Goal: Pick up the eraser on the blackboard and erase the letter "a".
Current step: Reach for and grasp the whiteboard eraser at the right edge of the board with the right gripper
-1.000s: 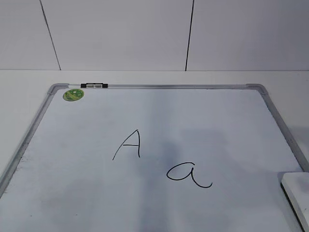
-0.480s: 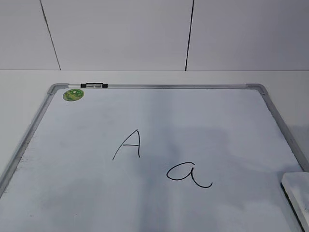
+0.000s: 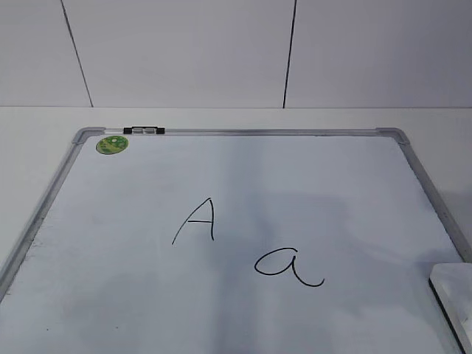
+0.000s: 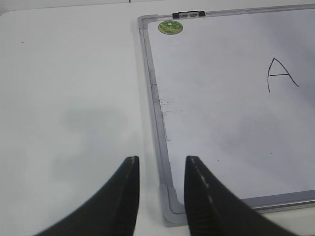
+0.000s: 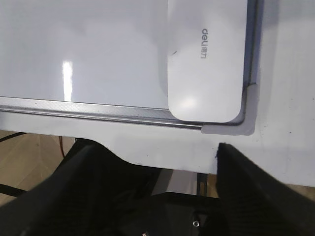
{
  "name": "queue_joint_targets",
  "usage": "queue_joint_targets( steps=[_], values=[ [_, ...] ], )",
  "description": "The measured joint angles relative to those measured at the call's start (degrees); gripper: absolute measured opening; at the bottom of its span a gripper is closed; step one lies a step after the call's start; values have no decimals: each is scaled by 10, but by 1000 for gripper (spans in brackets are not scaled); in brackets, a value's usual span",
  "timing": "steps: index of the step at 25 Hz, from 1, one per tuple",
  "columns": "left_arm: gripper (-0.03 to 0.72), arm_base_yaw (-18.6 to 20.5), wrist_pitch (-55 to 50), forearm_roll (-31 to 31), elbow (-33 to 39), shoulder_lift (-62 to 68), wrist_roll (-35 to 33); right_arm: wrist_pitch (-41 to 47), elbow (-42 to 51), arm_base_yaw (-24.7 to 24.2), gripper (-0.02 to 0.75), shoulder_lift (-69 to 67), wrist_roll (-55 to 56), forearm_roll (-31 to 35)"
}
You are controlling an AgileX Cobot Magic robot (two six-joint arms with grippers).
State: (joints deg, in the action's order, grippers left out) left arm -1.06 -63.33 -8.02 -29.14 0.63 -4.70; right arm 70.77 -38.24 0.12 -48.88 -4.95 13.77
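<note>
The blackboard [image 3: 243, 177] is a white board in a silver-grey frame lying flat, with a green sticker [image 3: 112, 144] at its far left corner. The letter "a" [image 3: 287, 267] is drawn right of centre, beside a capital "A" [image 3: 195, 220]. The eraser [image 3: 453, 295], a flat white block, lies in the board's near right corner. In the right wrist view the eraser [image 5: 206, 59] sits just ahead of my right gripper [image 5: 155, 147], which is open, empty and over the table's front edge. My left gripper [image 4: 160, 160] is open and empty above the board's near left corner [image 4: 170, 206]. Neither gripper shows in the exterior view.
A small black-and-silver clip [image 3: 144, 130] sits on the far frame rail; it also shows in the left wrist view [image 4: 188, 14]. White tabletop [image 4: 69, 98] lies left of the board. A white panelled wall [image 3: 184, 51] stands behind. The table's front edge [image 5: 147, 157] drops to the floor.
Faint shadows on the board's surface have shifted slightly. The eraser, the letters and the board have not moved.
</note>
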Motion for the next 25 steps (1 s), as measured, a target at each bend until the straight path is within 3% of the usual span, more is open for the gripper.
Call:
queue_joint_targets(
  steps=[25],
  values=[
    [235,0,0,0,0,0,0,-67,0,0,589,-122,-1,-38]
  ],
)
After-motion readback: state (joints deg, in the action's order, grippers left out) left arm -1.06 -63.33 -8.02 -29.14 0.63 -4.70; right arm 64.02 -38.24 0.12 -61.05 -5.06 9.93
